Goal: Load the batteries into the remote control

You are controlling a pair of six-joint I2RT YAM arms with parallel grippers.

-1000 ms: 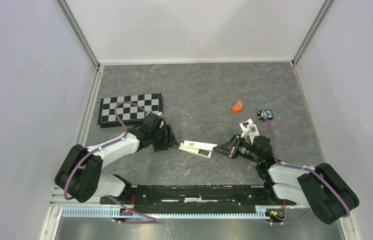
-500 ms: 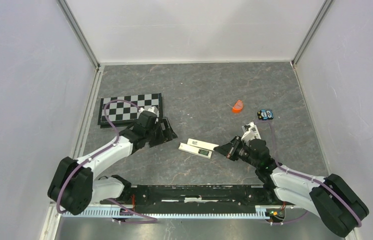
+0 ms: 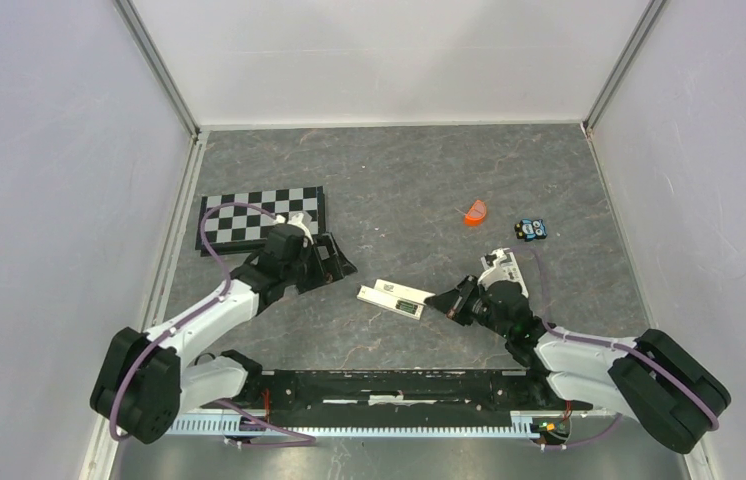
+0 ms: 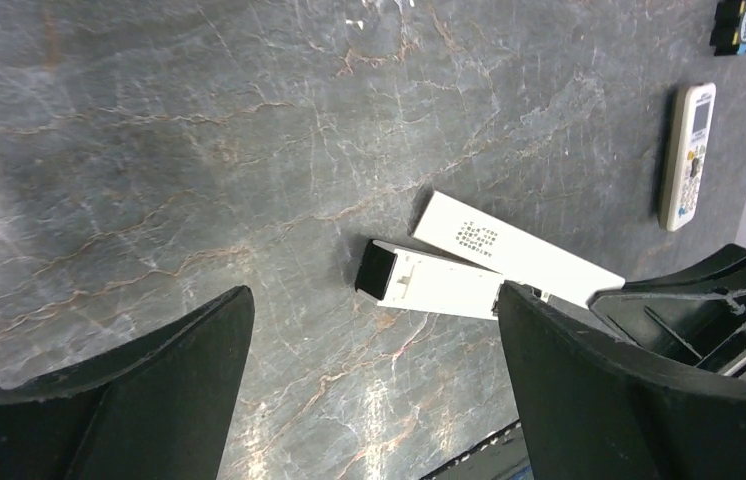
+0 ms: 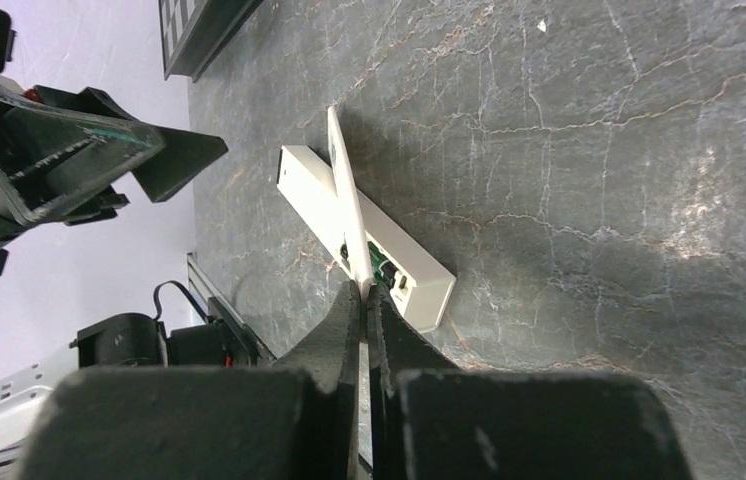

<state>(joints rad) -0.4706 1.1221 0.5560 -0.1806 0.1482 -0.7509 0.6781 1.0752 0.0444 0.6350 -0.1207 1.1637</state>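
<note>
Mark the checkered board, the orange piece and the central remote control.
Flat black-and-white checkered board (image 3: 249,222), top view, board centre.
Small orange curved piece (image 3: 474,211), top view, its middle.
Slim white rectangular remote control (image 3: 389,298), top view, mid-body.

The remote control lies flat, back up, a green-marked battery showing in its open recess.

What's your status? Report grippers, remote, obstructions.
Left gripper open, empty, off to the side. Right gripper shut on thin white plate, edge-on above remote control. Green-marked battery in recess. Nothing else on the remote.
</note>
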